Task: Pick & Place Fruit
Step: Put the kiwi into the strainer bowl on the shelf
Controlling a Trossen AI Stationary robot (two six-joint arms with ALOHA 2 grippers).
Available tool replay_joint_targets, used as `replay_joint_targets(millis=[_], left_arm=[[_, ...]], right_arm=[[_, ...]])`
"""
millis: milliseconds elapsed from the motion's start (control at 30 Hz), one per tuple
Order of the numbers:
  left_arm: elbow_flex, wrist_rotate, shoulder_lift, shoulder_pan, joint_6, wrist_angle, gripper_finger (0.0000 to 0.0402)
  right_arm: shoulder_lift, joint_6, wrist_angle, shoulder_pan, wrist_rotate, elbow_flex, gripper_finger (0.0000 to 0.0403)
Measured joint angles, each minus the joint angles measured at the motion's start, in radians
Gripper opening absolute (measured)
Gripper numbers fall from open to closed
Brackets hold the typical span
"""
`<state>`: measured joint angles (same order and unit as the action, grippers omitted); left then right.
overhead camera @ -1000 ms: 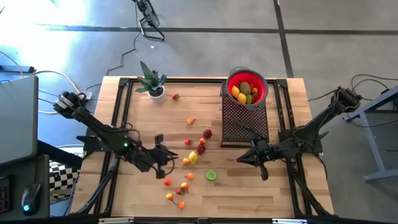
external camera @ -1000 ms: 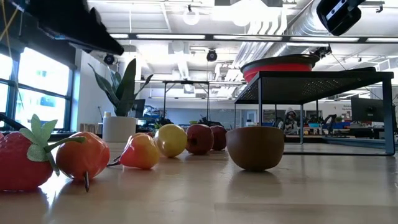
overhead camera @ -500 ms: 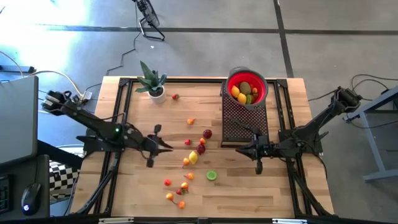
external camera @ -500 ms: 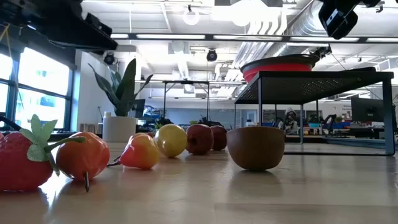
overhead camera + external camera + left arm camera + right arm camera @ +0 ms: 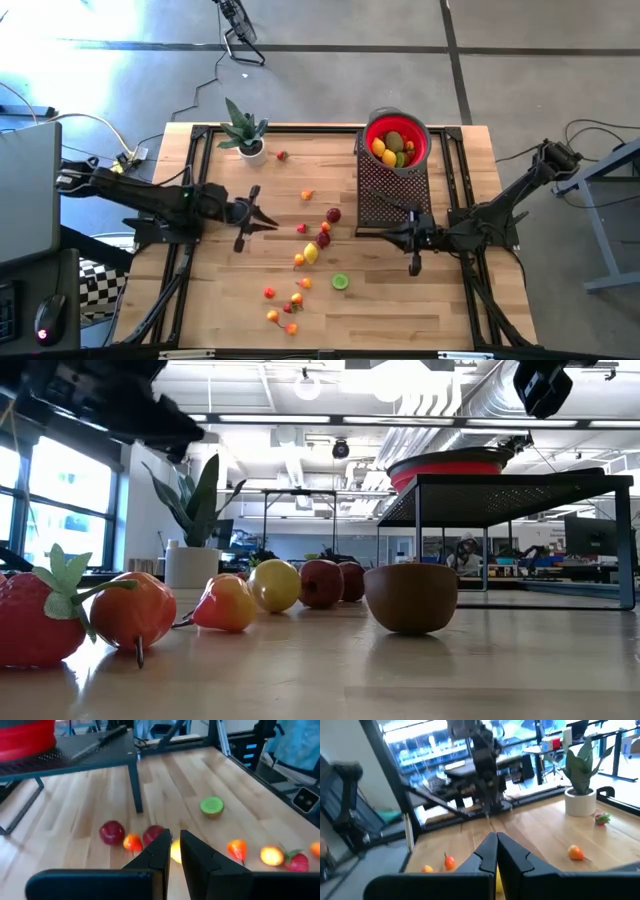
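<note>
Small toy fruits lie loose on the wooden table [image 5: 400,310]: a yellow one [image 5: 311,253], a red apple [image 5: 333,214], a green half [image 5: 340,282] and several red and orange ones toward the near edge. More fruit sits in the red bowl [image 5: 397,142] on the black mesh rack [image 5: 393,195]. My left gripper [image 5: 272,222] hangs above the table left of the fruit, pointing right. Its fingers [image 5: 175,836] are shut to a slim gap with nothing between them. My right gripper [image 5: 385,236] hovers shut [image 5: 496,839] at the rack's near end.
A potted plant [image 5: 243,130] stands at the far left, with a strawberry [image 5: 283,155] beside it. The rack stands on thin legs [image 5: 136,780] above the table's right part. In the low view a strawberry [image 5: 30,620] and a brown-skinned half fruit [image 5: 410,598] lie near.
My left gripper has moved a little toward the table's far edge, staying well above the table, and has turned until it points toward the right. My right gripper has turned a little at the wrist while shifting slightly toward the table's far edge. No fruit has moved.
</note>
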<state>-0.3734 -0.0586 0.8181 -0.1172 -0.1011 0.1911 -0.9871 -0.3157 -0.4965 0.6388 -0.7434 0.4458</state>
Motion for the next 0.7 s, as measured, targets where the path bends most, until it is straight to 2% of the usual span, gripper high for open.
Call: replay_joint_targets(millis=[167, 333, 500, 700], left_arm=[[0.002, -0.036, -0.047, 0.029, -0.027, -0.029, 0.0037], [0.004, -0.038, -0.084, 0.034, -0.035, -0.055, 0.0037], [0.003, -0.032, -0.097, 0.034, -0.034, -0.073, 0.0037], [0.002, -0.032, -0.097, 0.032, -0.033, -0.088, 0.0037]], right_arm=[[-0.002, 0.005, -0.051, 0.000, -0.024, 0.008, 0.0002], [-0.064, 0.053, -0.009, 0.000, -0.053, 0.106, 0.0002], [-0.166, 0.118, 0.116, 0.000, -0.078, 0.264, 0.0002], [-0.284, 0.082, 0.293, -0.020, -0.083, 0.432, 0.0002]])
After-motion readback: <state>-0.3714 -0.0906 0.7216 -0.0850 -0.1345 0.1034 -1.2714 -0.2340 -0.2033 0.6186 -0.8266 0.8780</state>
